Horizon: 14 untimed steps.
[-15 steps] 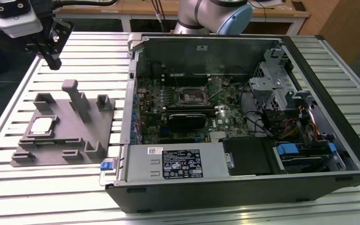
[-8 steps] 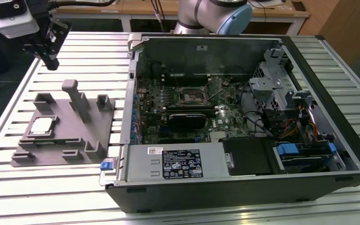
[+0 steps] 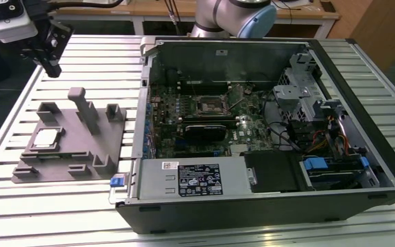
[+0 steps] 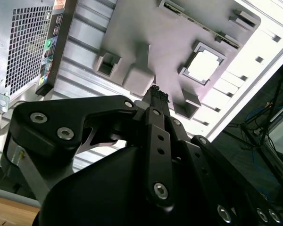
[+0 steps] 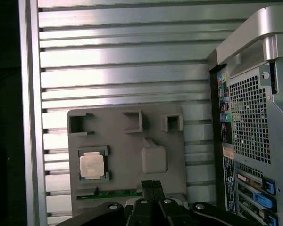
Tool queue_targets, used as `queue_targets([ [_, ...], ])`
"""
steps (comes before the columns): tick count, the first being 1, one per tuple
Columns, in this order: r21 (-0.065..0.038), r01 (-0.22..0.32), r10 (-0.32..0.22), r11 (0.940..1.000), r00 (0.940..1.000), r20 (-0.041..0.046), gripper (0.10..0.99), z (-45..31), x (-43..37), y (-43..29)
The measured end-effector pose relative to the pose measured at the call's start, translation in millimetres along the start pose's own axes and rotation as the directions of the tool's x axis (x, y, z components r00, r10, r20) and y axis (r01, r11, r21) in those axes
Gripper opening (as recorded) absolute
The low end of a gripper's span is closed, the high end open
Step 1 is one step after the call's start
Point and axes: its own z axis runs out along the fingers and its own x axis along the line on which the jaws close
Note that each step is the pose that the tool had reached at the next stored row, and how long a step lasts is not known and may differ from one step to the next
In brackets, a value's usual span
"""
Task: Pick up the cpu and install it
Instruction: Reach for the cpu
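Exterior view showed us the black gripper, its jaws closed on nothing, hovering well apart from the small silvery square cpu, which lay flat in a recess of the grey plastic tray, nearer the camera.

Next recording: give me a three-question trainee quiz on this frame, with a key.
1. True or false: the cpu lies in the tray.
2. Fill in: the tray lies to the exterior view's ___ of the case.
3. The gripper is: A) inside the case; B) in the air, jaws shut, empty; C) gripping the cpu.
Key: 1 true; 2 left; 3 B.
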Motion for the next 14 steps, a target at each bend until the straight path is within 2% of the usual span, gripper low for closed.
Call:
queue_targets([
  [14, 0.0, 0.0, 0.0, 1.0, 1.0, 0.0, 0.106, 1.8, 14.1, -1.1],
])
